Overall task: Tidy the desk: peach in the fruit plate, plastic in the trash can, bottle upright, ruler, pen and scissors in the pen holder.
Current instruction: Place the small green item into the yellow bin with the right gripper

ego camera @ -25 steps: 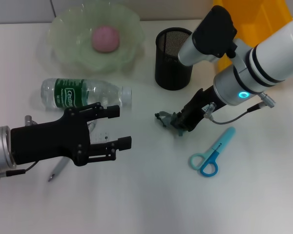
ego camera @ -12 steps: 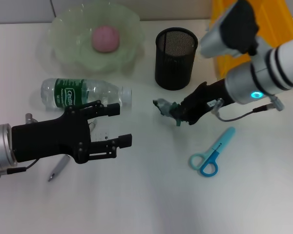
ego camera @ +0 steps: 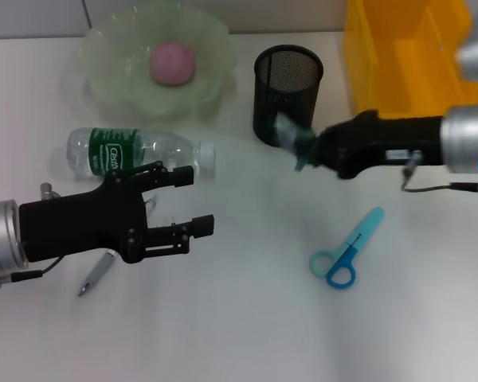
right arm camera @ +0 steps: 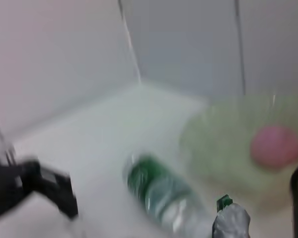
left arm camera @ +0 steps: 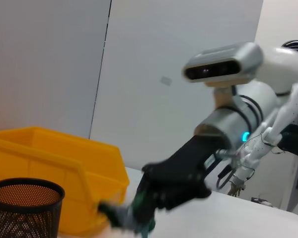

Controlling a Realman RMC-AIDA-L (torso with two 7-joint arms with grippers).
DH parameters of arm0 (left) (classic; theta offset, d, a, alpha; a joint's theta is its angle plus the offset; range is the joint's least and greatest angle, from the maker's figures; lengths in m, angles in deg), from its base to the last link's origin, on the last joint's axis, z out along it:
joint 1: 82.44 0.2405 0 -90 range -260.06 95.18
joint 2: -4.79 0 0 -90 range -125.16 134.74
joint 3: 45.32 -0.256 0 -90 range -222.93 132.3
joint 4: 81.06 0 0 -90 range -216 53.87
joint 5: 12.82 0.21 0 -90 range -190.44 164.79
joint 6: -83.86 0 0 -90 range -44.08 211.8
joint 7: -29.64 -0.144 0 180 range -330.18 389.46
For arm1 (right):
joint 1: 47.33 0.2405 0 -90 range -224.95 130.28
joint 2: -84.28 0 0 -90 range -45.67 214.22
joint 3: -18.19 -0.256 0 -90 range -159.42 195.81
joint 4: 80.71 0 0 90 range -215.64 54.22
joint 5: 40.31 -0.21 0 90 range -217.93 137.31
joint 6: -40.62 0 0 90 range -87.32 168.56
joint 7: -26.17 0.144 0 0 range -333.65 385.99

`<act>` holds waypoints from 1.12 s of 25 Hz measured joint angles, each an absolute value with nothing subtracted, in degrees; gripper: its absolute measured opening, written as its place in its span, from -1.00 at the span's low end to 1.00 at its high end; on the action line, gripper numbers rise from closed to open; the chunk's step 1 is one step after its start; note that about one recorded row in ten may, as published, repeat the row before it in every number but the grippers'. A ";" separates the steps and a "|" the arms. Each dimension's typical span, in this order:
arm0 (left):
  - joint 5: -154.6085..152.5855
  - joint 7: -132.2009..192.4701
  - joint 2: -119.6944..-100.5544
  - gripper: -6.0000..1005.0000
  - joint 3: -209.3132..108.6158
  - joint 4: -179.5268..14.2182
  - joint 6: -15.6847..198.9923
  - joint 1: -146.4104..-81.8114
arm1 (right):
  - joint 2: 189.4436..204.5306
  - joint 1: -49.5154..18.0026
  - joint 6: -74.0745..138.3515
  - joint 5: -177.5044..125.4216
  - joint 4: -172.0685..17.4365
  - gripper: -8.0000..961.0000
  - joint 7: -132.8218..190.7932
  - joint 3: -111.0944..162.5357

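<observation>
The plastic (ego camera: 291,131) has been lifted to the pen holder (ego camera: 285,87), seemingly clenched by the right gripper (ego camera: 307,151). The left gripper (ego camera: 187,200) is held spread above the pen.

At the back left of the white table (ego camera: 247,334) sits the pale green glass fruit plate (ego camera: 111,68), with the pink peach (ego camera: 172,62) in it. In front of the plate lies the clear plastic bottle with a green label (ego camera: 135,153), on its side. The black mesh pen holder (ego camera: 284,95) stands to the right of the plate. The yellow plastic bin (ego camera: 398,60) is to the right of the holder. The blue scissors (ego camera: 346,248) lie in front of the holder, more to the right. The grey pen (ego camera: 94,277) lies at the front left.

The left gripper (ego camera: 187,199) is in front of the bottle. The right gripper (ego camera: 307,145) holds the crumpled bit of plastic (ego camera: 291,131) just beside the holder.
</observation>
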State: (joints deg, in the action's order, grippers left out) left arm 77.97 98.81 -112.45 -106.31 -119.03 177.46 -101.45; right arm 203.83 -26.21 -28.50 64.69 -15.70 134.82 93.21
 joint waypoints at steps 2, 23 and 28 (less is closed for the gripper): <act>77.97 98.81 -112.46 0.59 -106.31 -119.03 177.37 -101.47 | 203.75 -29.32 -29.52 56.54 -17.24 -0.95 127.05 91.02; 77.97 98.64 -112.78 0.59 -106.31 -119.03 177.38 -102.06 | 203.46 -29.87 -36.50 33.08 -43.31 -0.95 99.83 60.51; 77.96 98.63 -112.80 0.59 -106.31 -119.03 177.23 -102.04 | 203.05 -27.66 -28.14 33.38 -44.71 -0.95 100.97 59.16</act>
